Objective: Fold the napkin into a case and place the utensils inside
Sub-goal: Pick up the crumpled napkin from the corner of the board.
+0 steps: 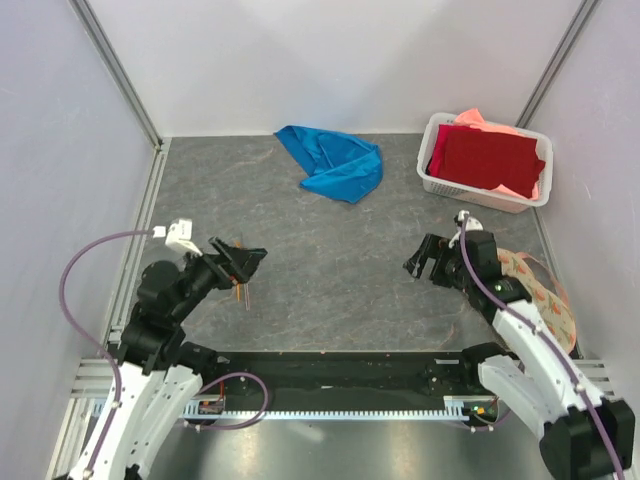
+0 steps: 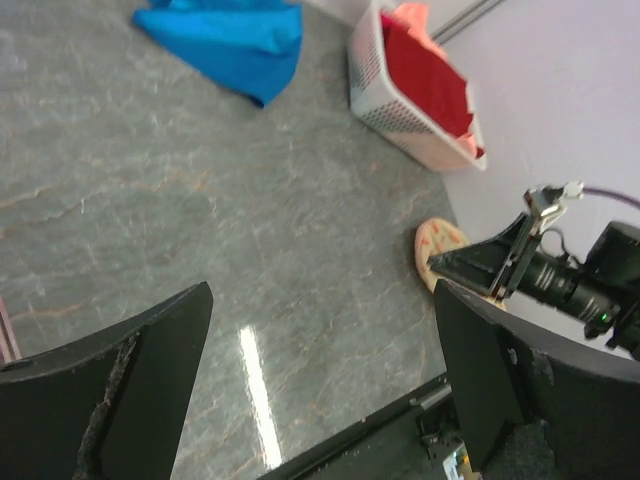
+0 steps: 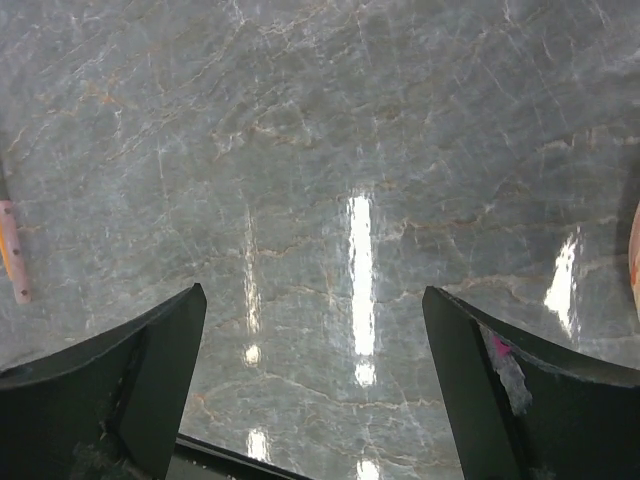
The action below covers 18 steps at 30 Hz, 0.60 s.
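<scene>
Right now the napkin (image 1: 332,162) lies crumpled at twelve o'clock on the tabletop (image 1: 330,270); left gripper (image 1: 248,266) at eight and right gripper (image 1: 420,262) at four, both wide, empty.

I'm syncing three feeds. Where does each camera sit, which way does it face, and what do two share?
Top external: above and behind the bases, looking down on the table; both arms, left gripper and right gripper show.
Left wrist: on the left arm, facing across to the far right; the left fingers frame bare table, the right arm beyond them.
Right wrist: on the right arm, facing down at bare table; the right fingers show, with utensil ends at the left edge and a bit of the patterned bag at the right.
Shared: top and left wrist both see the napkin and white basket.
</scene>
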### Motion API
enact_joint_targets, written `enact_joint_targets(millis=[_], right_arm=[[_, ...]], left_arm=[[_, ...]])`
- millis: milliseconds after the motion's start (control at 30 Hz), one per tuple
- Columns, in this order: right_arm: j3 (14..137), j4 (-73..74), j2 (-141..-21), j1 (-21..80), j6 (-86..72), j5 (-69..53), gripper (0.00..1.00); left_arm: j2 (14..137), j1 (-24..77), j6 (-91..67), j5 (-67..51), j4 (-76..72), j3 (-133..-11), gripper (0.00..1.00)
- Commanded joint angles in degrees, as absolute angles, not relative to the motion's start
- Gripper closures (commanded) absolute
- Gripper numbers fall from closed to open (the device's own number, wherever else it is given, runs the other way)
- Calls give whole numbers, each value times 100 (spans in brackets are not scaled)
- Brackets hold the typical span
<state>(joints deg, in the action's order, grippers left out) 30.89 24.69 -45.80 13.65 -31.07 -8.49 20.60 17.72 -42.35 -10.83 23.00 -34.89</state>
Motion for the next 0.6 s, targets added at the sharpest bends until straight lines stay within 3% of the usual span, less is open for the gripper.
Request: enact_joint_targets(millis=[0, 133, 300, 567], right_arm=[[3945, 1839, -5377, 1406, -2856, -974, 2], [4867, 837, -7165, 1931, -2830, -713, 2], [7247, 695, -9889, 2171, -2655, -221, 2], [11053, 1528, -12873, 2180, -2074, 298, 2]], left_arm=[[2914, 1767, -4140, -1730, 2514, -3841, 0], [3708, 1767, -3886, -2372, 2452, -4007, 1], [4394, 1775, -3657, -2478, 2496, -4280, 6], [5264, 1819, -3314, -2154, 2514, -4728, 9]])
